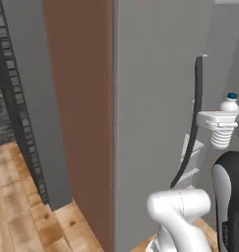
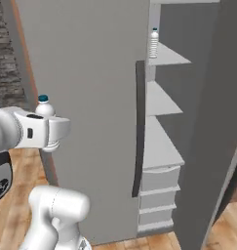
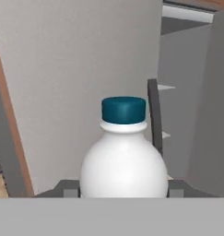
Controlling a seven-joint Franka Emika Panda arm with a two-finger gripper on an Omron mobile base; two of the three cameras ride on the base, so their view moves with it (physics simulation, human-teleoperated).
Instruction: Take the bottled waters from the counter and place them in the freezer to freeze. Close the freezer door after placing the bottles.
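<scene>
Filling the near part of the hand view, a water bottle [image 3: 124,156] with a teal cap is sitting upright between the gripper's [image 3: 124,189] two dark fingertips, which are pressing in on its sides and holding it. From the right base view, the gripper is carrying this bottle [image 2: 46,117] in front of the closed grey door [image 2: 86,112], well left of the open freezer [image 2: 188,73], where the second bottle [image 2: 153,44] is already standing on an upper shelf [image 2: 171,54].

Risk is lying mostly in the path ahead. The dark handle [image 2: 138,127] is standing between the held bottle and the opening, so a straight sideways sweep is likely to knock the bottle against the handle or the closed door's edge and twist it in the grip. The shelves are looking shallow and closely stacked; coming in too high or tilted could be catching the cap on a shelf above or toppling the standing bottle.
</scene>
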